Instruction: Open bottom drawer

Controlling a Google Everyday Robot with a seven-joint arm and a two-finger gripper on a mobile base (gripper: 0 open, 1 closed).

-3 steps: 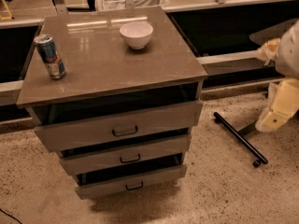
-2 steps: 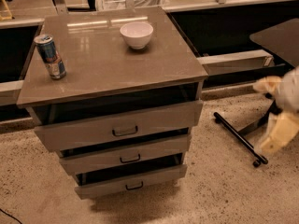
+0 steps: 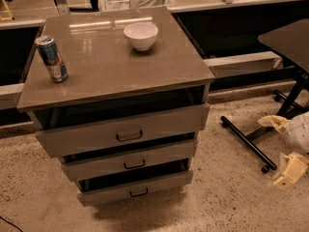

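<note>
While the bottom drawer (image 3: pixel 126 189) sits at the lower centre of the frame, its front stands slightly out, with a dark gap above it. Its small black handle (image 3: pixel 139 193) is unobstructed. A black table leg (image 3: pixel 246 141) lies on the floor between the cabinet (image 3: pixel 104 74) and the gripper (image 3: pixel 289 149) at the lower right edge. The gripper is open. A white bowl (image 3: pixel 141 35) and a can (image 3: pixel 52 58) stand on the cabinet top. Compared with the earlier frame, the gripper is lower; the drawers are unchanged. The can's label is unreadable.
</note>
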